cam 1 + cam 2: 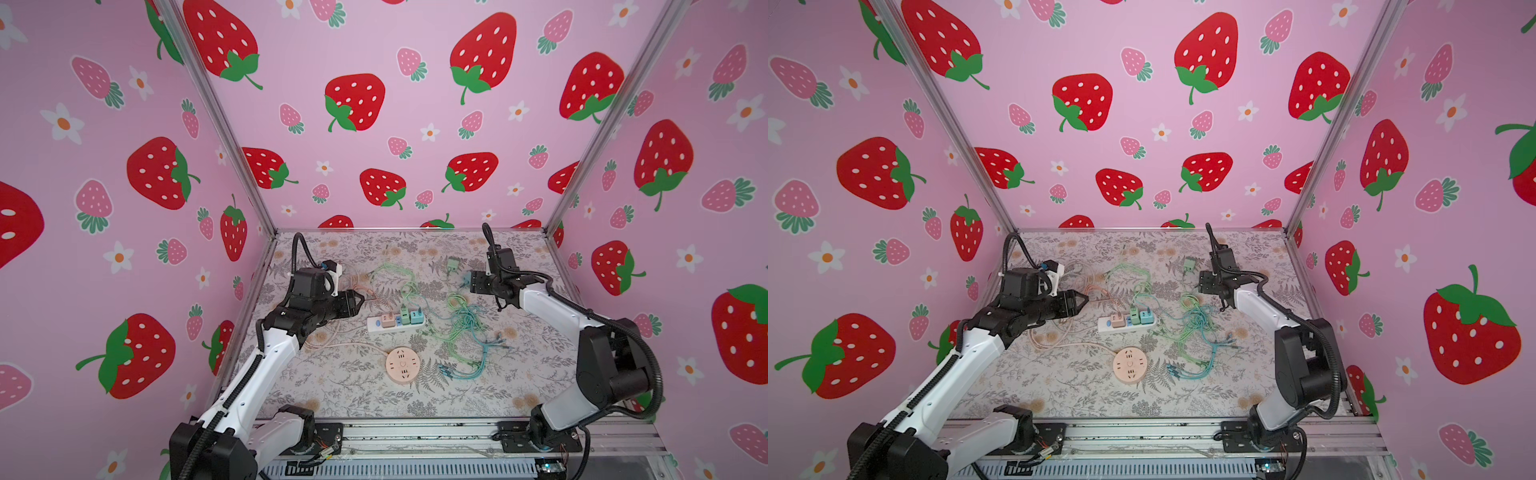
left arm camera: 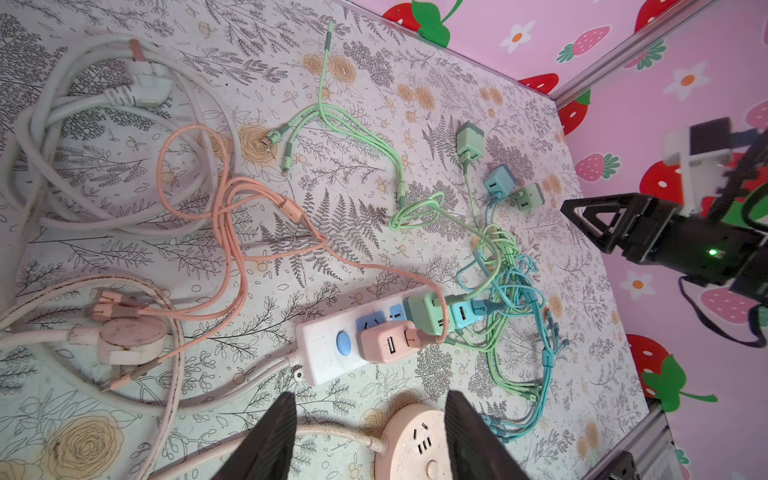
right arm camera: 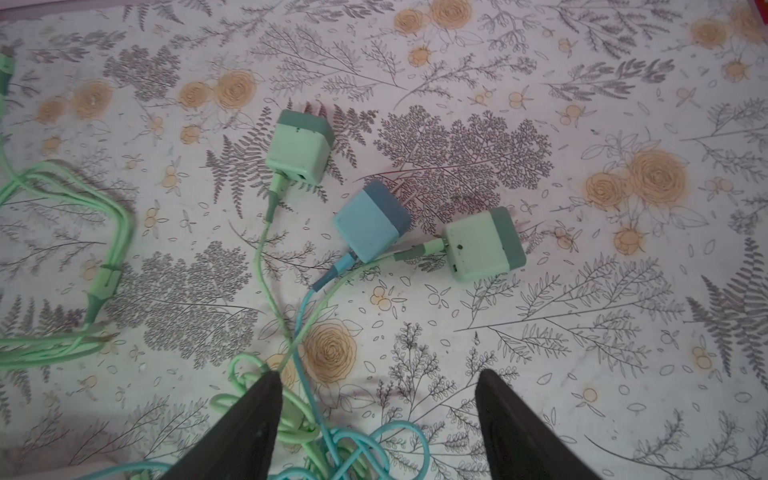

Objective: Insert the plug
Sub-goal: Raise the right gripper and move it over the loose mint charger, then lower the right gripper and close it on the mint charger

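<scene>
In a top view the white power strip [image 1: 374, 327] lies below frame centre, a loose green plug [image 1: 453, 266] right of centre beside the right gripper [image 1: 465, 284]. Left wrist view: left gripper [image 2: 370, 399] spread, empty, near the glossy strip. Right wrist view: fingers [image 3: 249, 415] apart, empty, above matte rounded-cube plugs [image 3: 368, 226]; best pinch flat sides squarely, prongs clear.

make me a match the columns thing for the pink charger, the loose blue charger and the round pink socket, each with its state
Things:
1 pink charger
2 loose blue charger
3 round pink socket

States:
a lying unplugged
b nothing plugged into it
c plugged into the white power strip

Pairs: 1-c, 2-a, 3-b
</scene>
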Robot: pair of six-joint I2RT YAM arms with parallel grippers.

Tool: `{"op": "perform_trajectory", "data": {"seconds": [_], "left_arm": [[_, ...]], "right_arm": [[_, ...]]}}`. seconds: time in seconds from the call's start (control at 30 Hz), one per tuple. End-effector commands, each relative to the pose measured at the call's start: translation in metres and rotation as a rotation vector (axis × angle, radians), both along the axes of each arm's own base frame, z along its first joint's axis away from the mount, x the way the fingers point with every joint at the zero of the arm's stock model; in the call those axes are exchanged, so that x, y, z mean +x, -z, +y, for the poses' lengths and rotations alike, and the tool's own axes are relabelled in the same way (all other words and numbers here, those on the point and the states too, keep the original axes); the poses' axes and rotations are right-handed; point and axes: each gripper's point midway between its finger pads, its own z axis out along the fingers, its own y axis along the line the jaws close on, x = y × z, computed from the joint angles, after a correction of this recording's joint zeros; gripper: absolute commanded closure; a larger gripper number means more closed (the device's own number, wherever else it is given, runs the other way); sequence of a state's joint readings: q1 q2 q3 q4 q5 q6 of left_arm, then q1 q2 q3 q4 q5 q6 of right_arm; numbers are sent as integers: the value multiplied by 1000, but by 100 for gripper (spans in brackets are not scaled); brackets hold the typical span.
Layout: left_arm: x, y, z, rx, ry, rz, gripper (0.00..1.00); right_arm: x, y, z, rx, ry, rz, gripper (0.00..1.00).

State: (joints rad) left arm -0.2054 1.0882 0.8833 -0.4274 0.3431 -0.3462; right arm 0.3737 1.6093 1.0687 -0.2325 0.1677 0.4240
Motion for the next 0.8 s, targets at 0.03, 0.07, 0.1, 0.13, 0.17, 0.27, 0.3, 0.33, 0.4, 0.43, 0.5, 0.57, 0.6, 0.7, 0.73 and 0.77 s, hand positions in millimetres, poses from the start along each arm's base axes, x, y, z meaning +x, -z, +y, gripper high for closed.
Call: {"op": "perform_trajectory", "data": {"seconds": [0.03,0.07,0.1,0.13,0.17,0.27,0.3,0.33,0.4,0.43,0.5,0.57,0.6,0.7,0.73,0.77], "left_arm": [[-3,-3,3,14,3,-9,40],[-3,-3,3,18,3,-9,40],[-3,-4,3,21,5,-9,40],[-4,-3,3,22,6,-8,40],[-4,-3,4,24,5,-9,40],[-5,-3,5,28,4,-10,40],[-5,-3,4,28,5,-11,40],[-5,-4,5,27,4,-13,40],[-5,-5,5,29,4,-17,40],[-5,-5,5,29,5,-15,40],[-5,-6,5,29,5,-17,40],[-5,-5,4,29,8,-16,40],[-5,-5,4,28,9,-16,40],[-6,-6,3,26,13,-17,40],[-6,-6,3,25,13,-17,40],[-6,-6,3,24,14,-17,40]], "right_arm": [[11,4,-18,43,146,-2,25],[13,7,-21,54,166,-1,25],[14,10,-25,67,188,-1,26],[15,12,-28,84,207,0,27],[17,15,-32,107,230,1,27],[21,24,-43,179,299,10,30],[21,27,-46,203,322,13,31],[21,29,-48,221,338,18,31],[22,34,-50,250,368,24,31],[22,36,-50,259,375,28,31],[23,42,-49,278,392,42,31],[25,49,-48,307,411,55,30],[26,52,-48,320,422,60,30],[30,57,-47,356,459,61,30],[32,58,-49,365,475,61,30],[34,59,-49,376,491,58,30]]}}
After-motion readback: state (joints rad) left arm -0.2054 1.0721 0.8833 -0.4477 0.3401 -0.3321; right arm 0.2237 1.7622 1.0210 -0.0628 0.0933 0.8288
